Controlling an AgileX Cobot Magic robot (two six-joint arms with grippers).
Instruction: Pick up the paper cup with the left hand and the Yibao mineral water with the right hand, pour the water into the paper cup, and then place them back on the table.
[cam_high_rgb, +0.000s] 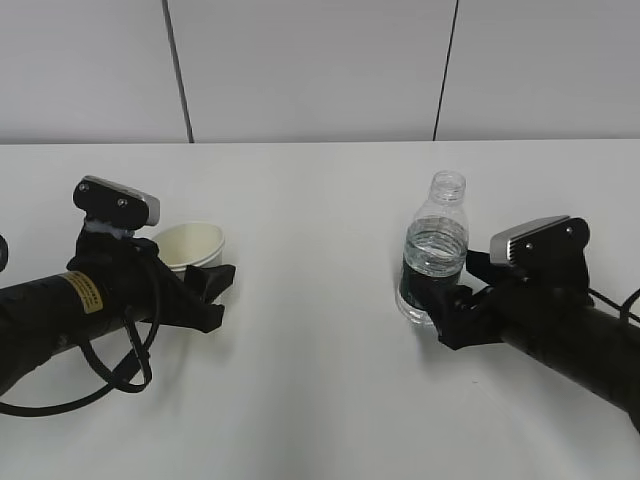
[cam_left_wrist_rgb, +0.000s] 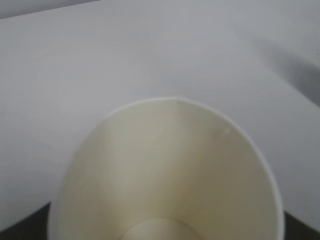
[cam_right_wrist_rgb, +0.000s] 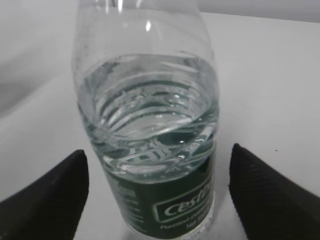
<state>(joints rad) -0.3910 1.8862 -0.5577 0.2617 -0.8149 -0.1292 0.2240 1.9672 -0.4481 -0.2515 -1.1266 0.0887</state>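
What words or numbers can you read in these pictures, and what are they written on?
"Cest" in white letters, cut off by the bottle's curve, on the green label of the water bottle.
Smaller white print under and beside it on the label: too blurred to read.
Yellow sticker on the left arm: dark print, too small to read.
Paper cup: no writing shows.

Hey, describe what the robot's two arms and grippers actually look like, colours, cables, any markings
Both arms are matte black. The left hand has a yellow sticker with dark print on its forearm, a black cable looping below it, and a grey-topped camera block above the wrist. The right hand has a similar grey-topped block and no sticker in view. In the right wrist view its fingers are black with a fine textured pattern.
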